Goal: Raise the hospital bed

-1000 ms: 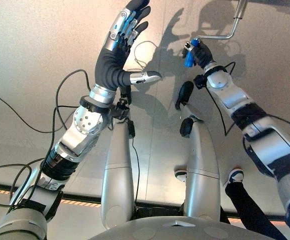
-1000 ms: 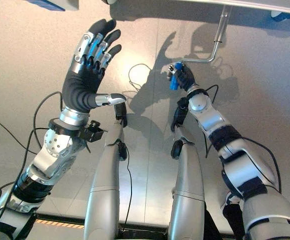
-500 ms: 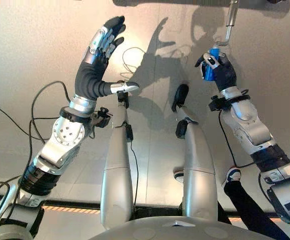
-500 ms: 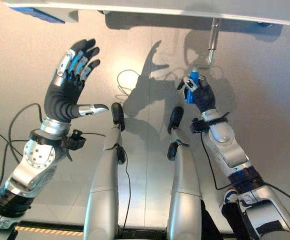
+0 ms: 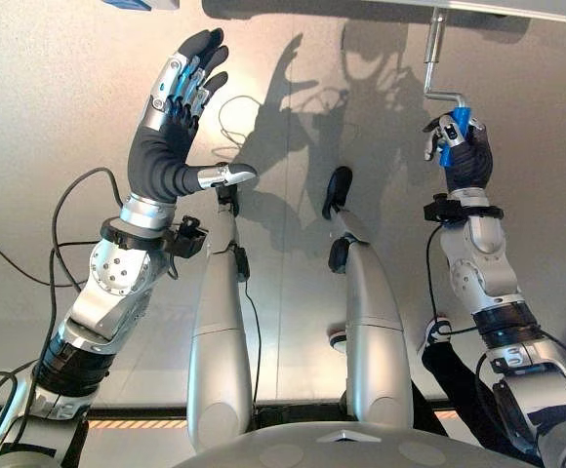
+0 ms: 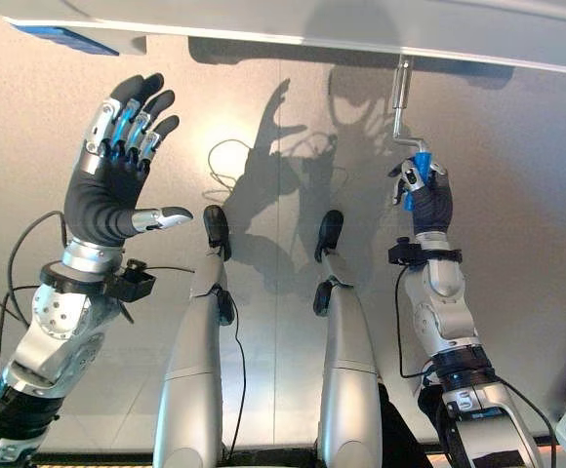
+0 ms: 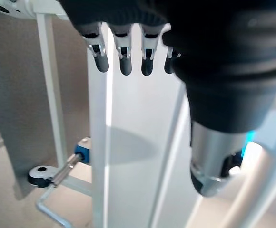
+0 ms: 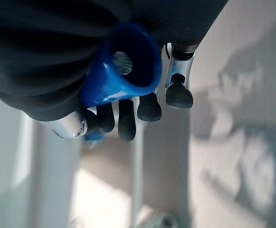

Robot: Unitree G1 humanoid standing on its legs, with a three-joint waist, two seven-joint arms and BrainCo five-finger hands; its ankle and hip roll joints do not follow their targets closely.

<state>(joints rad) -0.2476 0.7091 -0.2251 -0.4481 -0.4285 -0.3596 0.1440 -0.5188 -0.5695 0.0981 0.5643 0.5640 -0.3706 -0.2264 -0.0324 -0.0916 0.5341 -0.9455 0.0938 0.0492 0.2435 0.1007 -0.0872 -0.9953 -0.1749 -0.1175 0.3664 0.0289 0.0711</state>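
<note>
The bed's metal crank (image 5: pixel 429 60) hangs down from the bed frame (image 6: pixel 263 24) at the top. Its blue handle (image 5: pixel 457 128) sticks out to the right of the shaft. My right hand (image 5: pixel 466 164) is shut on that blue handle (image 8: pixel 123 66), with its fingers (image 8: pixel 150 107) curled round it. My left hand (image 5: pixel 171 127) is raised to the left, open, fingers straight, holding nothing. In the left wrist view its fingers (image 7: pixel 123 61) point at a white bed frame post (image 7: pixel 128 142), with the crank (image 7: pixel 57 175) beyond.
A blue part (image 6: pixel 68 37) sits under the bed frame at the top left. A person's shoe (image 5: pixel 437 329) and dark trouser leg stand on the grey floor at the lower right. An orange striped line (image 5: pixel 127 424) crosses the floor near me.
My right hand has swung the blue handle from the left of the crank shaft, over it, to its right. The camera has tilted, bringing the bed frame into view. The left hand stays raised and open.
</note>
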